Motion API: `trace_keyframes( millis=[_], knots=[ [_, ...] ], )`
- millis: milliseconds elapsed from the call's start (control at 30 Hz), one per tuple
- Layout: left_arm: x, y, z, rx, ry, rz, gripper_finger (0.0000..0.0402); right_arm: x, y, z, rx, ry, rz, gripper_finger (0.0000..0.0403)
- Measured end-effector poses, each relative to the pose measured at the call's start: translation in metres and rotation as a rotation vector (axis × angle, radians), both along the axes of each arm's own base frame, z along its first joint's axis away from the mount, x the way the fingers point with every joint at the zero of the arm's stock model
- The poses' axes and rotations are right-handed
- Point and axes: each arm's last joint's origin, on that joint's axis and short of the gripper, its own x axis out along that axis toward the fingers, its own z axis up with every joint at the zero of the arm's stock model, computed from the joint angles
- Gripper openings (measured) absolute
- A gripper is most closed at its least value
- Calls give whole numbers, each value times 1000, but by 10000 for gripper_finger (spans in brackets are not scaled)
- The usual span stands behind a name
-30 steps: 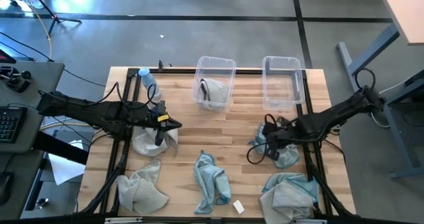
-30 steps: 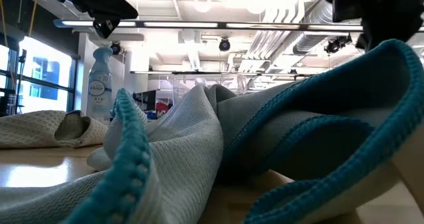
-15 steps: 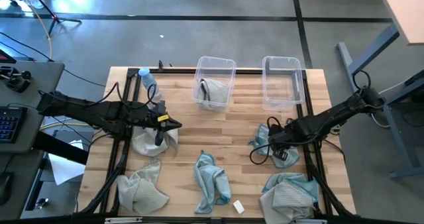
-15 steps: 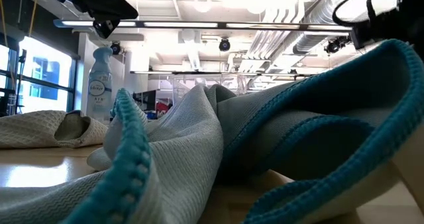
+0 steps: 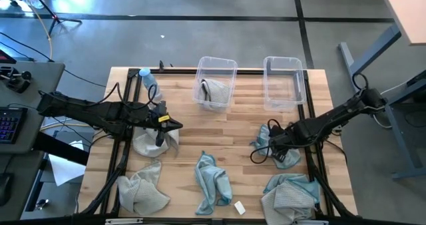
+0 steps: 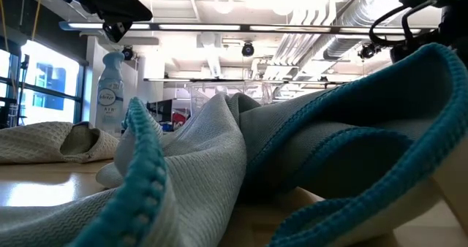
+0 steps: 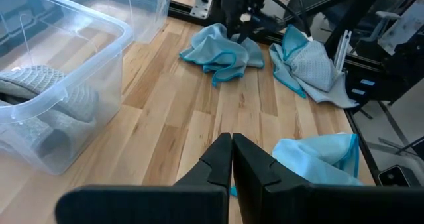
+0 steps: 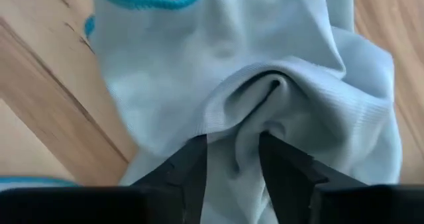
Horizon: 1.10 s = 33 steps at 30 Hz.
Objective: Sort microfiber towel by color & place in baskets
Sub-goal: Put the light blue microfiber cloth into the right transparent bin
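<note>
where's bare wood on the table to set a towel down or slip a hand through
Bare wood lies mid-table, bordered by the grey towel under the left gripper, the basket holding a grey towel, and the blue towel under the right gripper. The empty basket is free too. The front edge is crowded: grey pile, blue towel, mixed pile.

The left gripper [image 7: 232,159] hangs over the wooden surface [image 7: 185,111], fingers pressed together. Just beside it stands a clear basket [image 7: 79,58] holding a grey towel [image 7: 43,101]. Farther off lie three blue towels [image 7: 222,48], one apparently under the other arm's gripper [image 7: 242,18].
</note>
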Motion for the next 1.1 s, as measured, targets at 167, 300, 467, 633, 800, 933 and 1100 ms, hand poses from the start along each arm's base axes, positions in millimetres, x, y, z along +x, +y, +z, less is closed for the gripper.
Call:
trace_keyframes(
  millis=[167,300,467,633,800,933,1100],
  knots=[
    [0,0,0,0,0,0,0,-3,-2,-4,-25,12,-15,110],
    [0,0,0,5,0,-2,0,-4,-3,-4,-40,10,-74,16],
    [0,1,0,36,1,-2,0,4,1,11,-21,-38,-106,8],
    [-1,1,1,112,-5,-27,0,18,8,59,-70,-168,-86,3],
    [-8,2,3,123,2,-32,0,21,14,128,-156,-346,-81,1],
    [-17,3,2,139,37,-40,0,17,16,181,-283,-547,-56,1],
    [-24,4,3,106,49,-25,0,8,6,230,-498,-708,-62,0]
  ],
)
